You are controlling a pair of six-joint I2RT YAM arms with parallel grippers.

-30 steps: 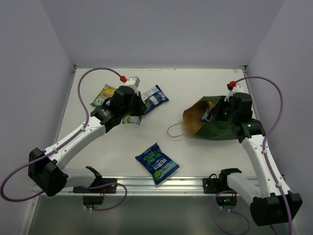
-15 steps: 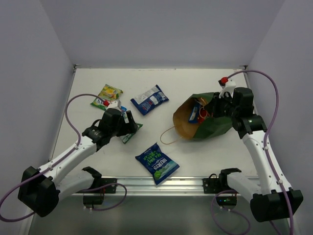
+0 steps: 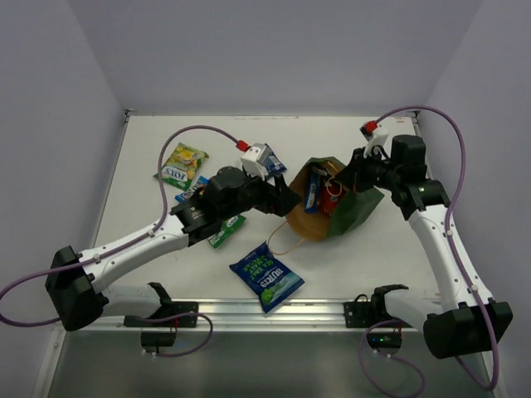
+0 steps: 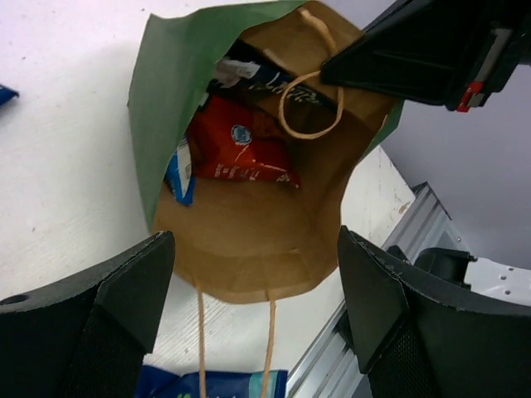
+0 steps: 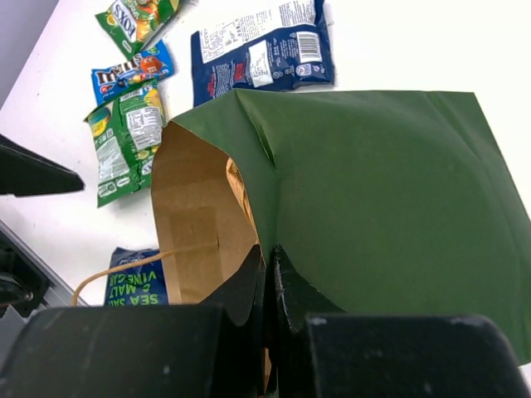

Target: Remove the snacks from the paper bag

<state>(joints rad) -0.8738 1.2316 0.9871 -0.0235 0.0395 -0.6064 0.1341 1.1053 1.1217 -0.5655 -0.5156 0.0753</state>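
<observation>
Five packets are out on the table [image 3: 373,133] by my count, so I'd call this a bit past halfway. Nearest, close to the near edge, lies a blue crisp bag [image 3: 267,279]. Further in, a green-white packet [image 3: 222,230] sits half under the left arm [image 3: 141,245], with a small blue bar [image 5: 133,70] just beyond it. Mid-table, a bit toward the right edge, is the paper bag [image 3: 355,209], tipped with its mouth facing the left arm. Inside I can see a red packet [image 4: 236,149], a blue packet [image 4: 180,170] against the wall beside it and a dark packet [image 4: 257,75] deeper in, so at least three left to pull, maybe more hidden. The left gripper [image 4: 253,240] is right at the mouth, fingers spread wide, holding nothing. The right gripper [image 5: 270,278] has its fingers pinched together on the bag's top rim, propping it open. Toward the far edge lie a dark blue bag [image 5: 261,50] and, nearer the left edge, a yellow-green packet [image 3: 181,164].
</observation>
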